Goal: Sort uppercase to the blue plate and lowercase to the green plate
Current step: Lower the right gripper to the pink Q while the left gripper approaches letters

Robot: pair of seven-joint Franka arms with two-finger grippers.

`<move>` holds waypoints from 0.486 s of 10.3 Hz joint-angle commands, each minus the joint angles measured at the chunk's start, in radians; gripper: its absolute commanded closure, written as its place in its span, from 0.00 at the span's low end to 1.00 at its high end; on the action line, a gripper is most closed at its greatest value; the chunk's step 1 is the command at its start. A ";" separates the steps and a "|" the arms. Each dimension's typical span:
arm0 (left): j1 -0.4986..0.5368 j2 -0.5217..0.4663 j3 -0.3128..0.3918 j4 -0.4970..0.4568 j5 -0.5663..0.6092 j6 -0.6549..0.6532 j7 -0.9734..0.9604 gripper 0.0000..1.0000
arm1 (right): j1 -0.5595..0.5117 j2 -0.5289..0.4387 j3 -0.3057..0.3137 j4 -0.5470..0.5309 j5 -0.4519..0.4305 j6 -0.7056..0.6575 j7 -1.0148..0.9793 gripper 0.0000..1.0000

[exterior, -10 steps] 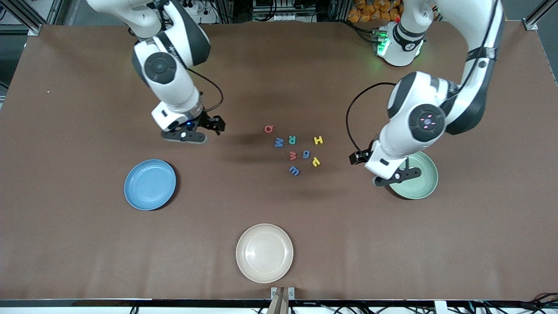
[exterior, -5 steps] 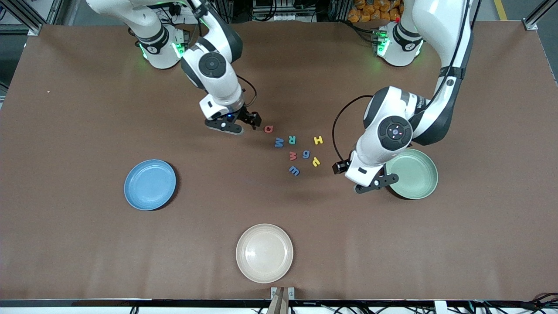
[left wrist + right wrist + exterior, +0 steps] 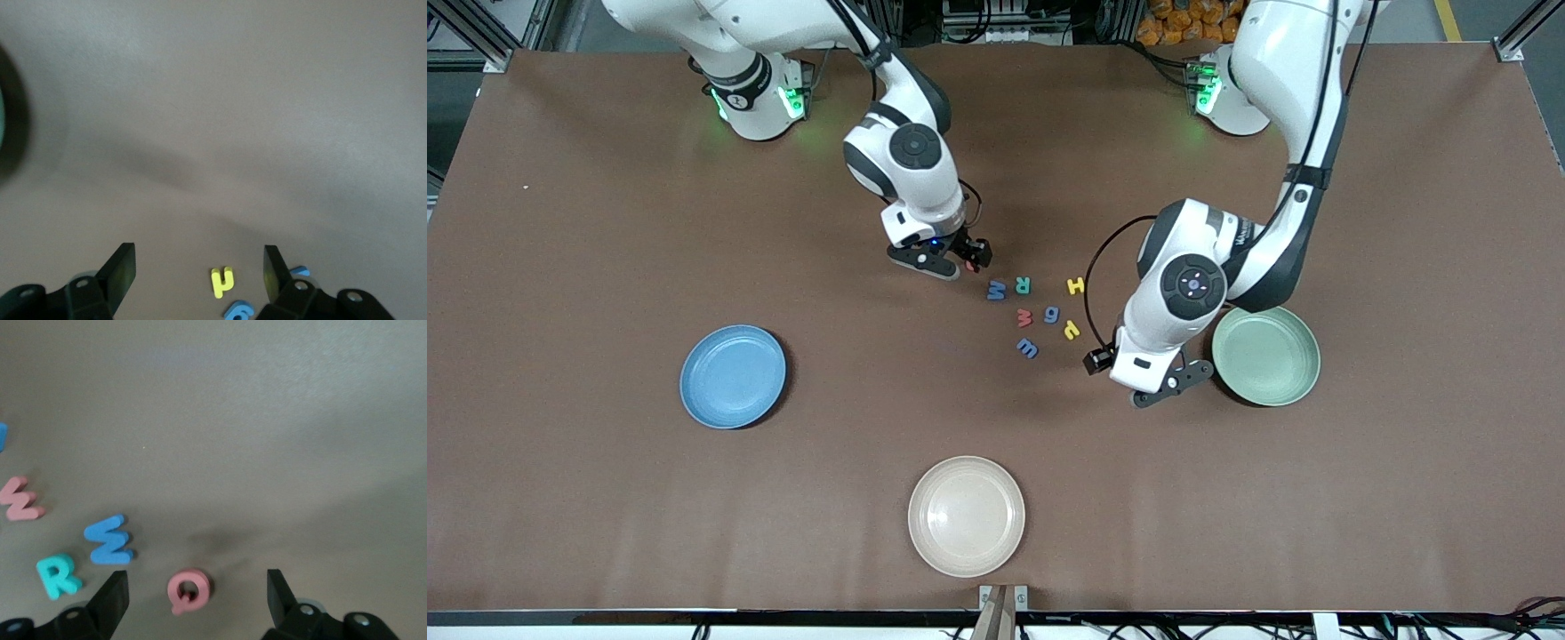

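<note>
uppercase (image 3: 1024, 285) 5 | lowercase (image 3: 1027, 348) 3 | plates (image 3: 966, 516) 3 | arms (image 3: 911, 169) 2

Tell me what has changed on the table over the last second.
The right gripper swung from near the blue plate toward the letters and now hangs open over the red Q. The left gripper moved off the green plate toward the yellow lowercase letter, open, holding nothing. The letters, all three plates including the beige plate, stayed put.
</note>
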 commanded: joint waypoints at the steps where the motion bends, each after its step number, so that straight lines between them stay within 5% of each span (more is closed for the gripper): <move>1: -0.054 0.049 0.032 0.050 -0.026 0.024 -0.067 0.14 | 0.017 0.085 0.008 0.080 -0.075 -0.003 0.103 0.10; 5: -0.100 0.121 0.031 0.050 -0.026 0.139 -0.133 0.14 | 0.034 0.098 0.017 0.082 -0.078 -0.006 0.141 0.15</move>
